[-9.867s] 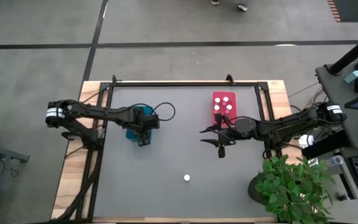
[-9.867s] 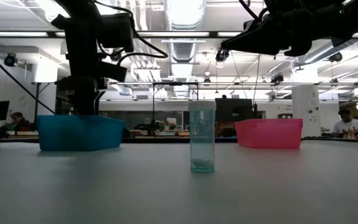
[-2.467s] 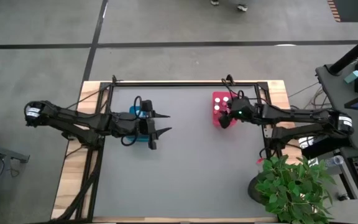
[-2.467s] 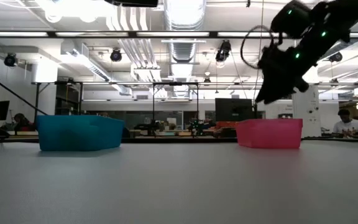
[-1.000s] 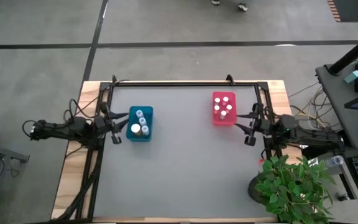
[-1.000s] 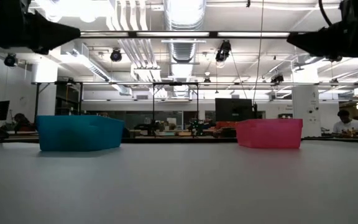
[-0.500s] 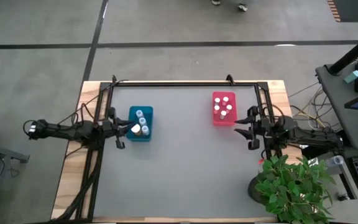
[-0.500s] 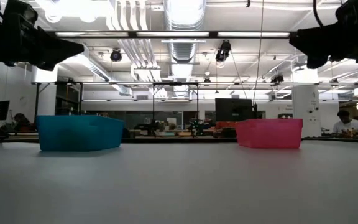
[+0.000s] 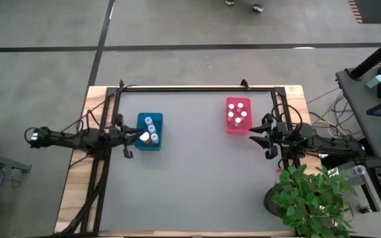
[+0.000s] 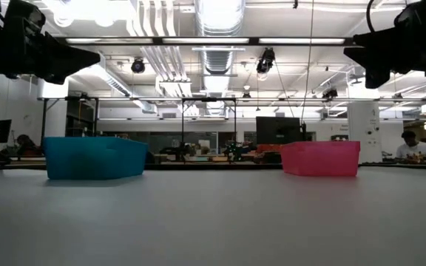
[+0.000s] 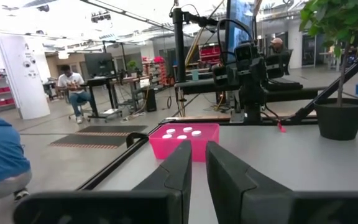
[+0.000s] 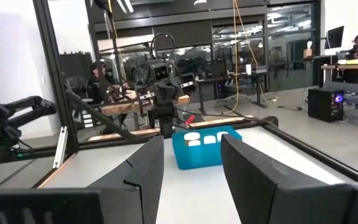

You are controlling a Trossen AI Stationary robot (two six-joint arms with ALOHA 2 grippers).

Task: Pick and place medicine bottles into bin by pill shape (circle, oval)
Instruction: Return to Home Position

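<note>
The medicine bottles stand upright in two bins, white caps up. A few stand in the blue bin (image 9: pixel 149 131), which also shows in the right wrist view (image 12: pixel 205 149). Several stand in the pink bin (image 9: pixel 238 116), also in the left wrist view (image 11: pixel 185 140). My left gripper (image 9: pixel 127 132) hangs at the table's left edge beside the blue bin, fingers almost together, holding nothing. My right gripper (image 9: pixel 266 137) hangs at the right edge near the pink bin, open and holding nothing. No bottle stands on the bare table.
The grey table top (image 9: pixel 197 178) lies bare between and in front of the bins. A black frame rail (image 9: pixel 197 88) runs along the far edge. A potted plant (image 9: pixel 309 198) stands off the near right corner. People sit at desks in the room behind (image 11: pixel 73 87).
My left gripper has risen and turned from pointing down to pointing level. My right arm has moved out toward the right edge. The bins have stayed where they were, but the bottle that stood on the bare table is gone from there.
</note>
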